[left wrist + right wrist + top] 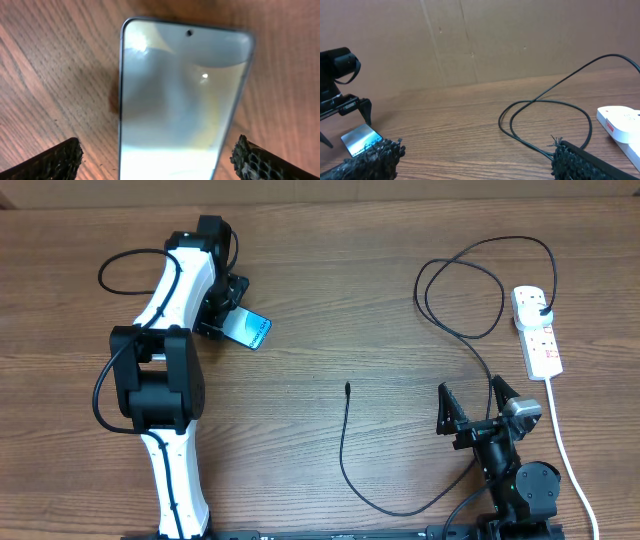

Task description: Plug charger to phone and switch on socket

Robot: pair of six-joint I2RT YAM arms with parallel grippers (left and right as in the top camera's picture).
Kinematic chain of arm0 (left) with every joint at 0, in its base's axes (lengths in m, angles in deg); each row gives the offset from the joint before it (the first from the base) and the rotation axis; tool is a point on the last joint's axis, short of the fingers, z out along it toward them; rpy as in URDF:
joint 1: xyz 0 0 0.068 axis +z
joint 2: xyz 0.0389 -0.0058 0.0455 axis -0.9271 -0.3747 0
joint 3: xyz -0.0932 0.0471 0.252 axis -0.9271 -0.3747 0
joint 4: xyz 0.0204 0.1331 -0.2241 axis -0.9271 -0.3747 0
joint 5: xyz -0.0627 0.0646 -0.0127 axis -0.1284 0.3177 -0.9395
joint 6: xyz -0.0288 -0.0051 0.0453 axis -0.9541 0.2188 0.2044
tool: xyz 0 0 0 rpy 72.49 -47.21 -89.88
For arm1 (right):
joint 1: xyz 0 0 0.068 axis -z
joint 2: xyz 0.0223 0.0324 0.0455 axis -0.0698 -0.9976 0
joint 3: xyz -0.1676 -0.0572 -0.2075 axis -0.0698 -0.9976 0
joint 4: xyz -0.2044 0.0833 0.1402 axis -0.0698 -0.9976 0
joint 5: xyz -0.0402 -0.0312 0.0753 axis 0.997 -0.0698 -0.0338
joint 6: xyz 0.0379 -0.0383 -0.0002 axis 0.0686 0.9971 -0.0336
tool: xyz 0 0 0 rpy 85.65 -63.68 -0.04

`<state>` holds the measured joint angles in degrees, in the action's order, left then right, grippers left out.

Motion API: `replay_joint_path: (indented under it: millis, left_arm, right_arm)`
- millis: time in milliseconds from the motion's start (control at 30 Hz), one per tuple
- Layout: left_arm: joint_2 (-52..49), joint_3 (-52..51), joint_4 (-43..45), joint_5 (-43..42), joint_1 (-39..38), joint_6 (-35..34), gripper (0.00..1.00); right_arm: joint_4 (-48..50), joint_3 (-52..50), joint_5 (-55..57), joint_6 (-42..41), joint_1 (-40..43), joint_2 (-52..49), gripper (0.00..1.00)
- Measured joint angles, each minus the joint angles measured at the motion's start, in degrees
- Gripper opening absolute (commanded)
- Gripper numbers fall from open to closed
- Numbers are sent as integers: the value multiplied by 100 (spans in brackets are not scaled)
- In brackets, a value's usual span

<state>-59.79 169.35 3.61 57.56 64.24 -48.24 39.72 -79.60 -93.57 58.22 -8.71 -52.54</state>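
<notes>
While the left gripper [159, 157] hangs spread over the phone [180, 85], the right gripper [469, 395] stands spread too, charger [343, 440] by its right finger, socket [537, 330] ahead to its right.

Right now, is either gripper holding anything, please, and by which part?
Nothing is held: the open left gripper straddles the slim black-framed phone without touching; the right gripper is open, empty.

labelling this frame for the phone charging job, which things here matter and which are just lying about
For the job:
- phone
- black charger cable, with its connector tip loose on the table
- white power strip

Just there:
- cardboard wall
- wooden table
Nothing else lies loose.
</notes>
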Motion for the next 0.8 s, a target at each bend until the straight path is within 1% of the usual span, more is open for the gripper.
replay_joint_path:
  millis: [800]
  left_arm:
    - [-44, 33, 37, 212, -2, -2, 100]
  right_arm:
    - [2, 0, -2, 0, 0, 0, 100]
